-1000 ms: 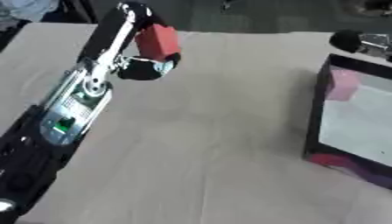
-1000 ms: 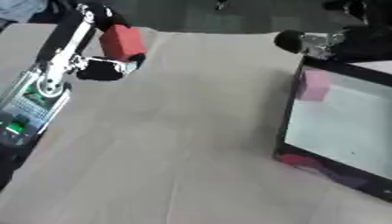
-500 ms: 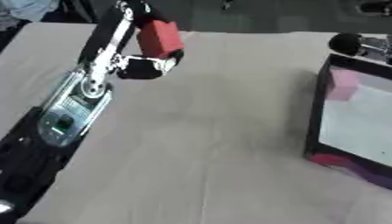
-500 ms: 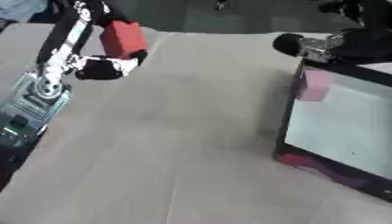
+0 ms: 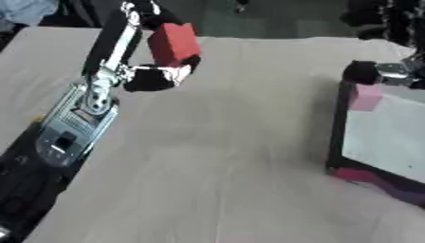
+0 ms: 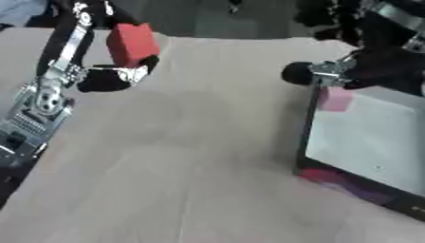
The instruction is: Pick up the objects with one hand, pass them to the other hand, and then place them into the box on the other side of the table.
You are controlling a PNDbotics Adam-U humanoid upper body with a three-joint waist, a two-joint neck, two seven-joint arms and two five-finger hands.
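**Red block held aloft on the left, box waiting on the right**

The left robot hand holds a red block above the tan worktop, its fingers reaching over the block's top and its thumb beneath, so that the block is gripped between them. The exposed side facing away from the palm looks deliberate: it leaves faces free for the other hand to take when the block is passed across. The block is lifted well off the cloth at the far left, well apart from the box.

The box, dark-walled with a pale floor, lies at the right edge of the worktop, tilted in the view. A pink block sits in its far left corner, apparently already delivered.

The right robot hand hovers just above that corner of the box; whether its fingers are curled or straight cannot be told. Judging by this, the handover has not yet happened, and the two hands must first meet somewhere over the middle.
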